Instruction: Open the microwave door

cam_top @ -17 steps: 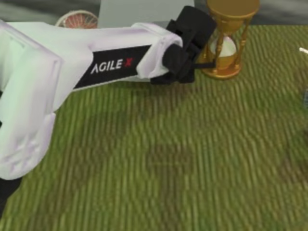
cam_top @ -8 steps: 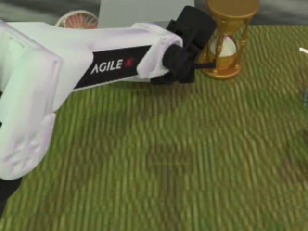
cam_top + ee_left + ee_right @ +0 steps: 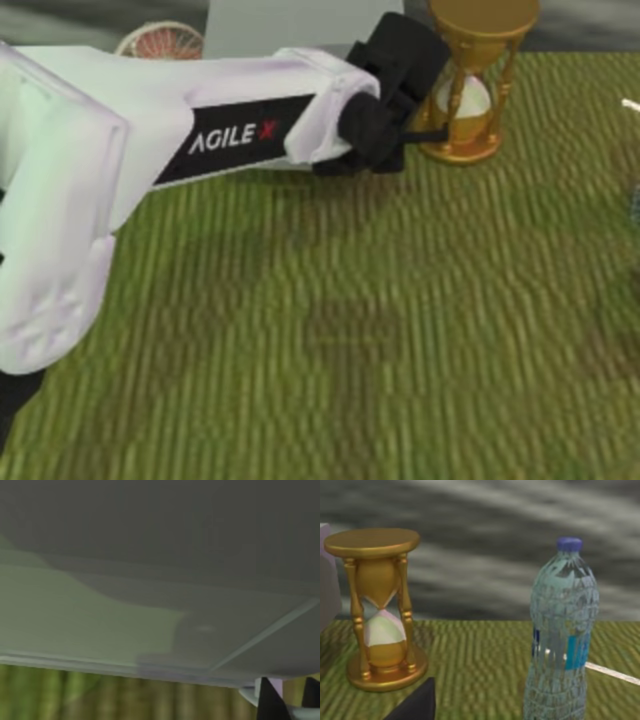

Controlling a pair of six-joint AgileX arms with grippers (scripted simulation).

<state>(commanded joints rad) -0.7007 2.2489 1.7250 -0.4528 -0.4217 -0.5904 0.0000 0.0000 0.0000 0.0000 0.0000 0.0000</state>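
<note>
1. top view: the left arm (image 3: 150, 150) reaches from the left across the green desk (image 3: 380, 340) to the far edge. its left gripper (image 3: 385, 125) sits at the front right corner of the microwave (image 3: 300, 25), of which only the grey top shows. whether the fingers are spread or pinching cannot be told here. just right of the gripper stands a golden hourglass (image 3: 475, 80), leaving little room on that side. a pink fan (image 3: 160, 42) sits behind the arm. the near desk gives open room. the right arm is out of view.
2. left wrist view: the microwave door (image 3: 150, 590) fills the frame, very close and seemingly flush with its frame, so i judge it not yet opened. 2 dark fingers (image 3: 270, 700) show at the door's lower edge, with a gap between them.
3. right wrist view: the hourglass (image 3: 380, 610) and a water bottle (image 3: 562, 635) stand well apart. a dark finger of the right gripper shows at the bottom edge, left of the middle.
</note>
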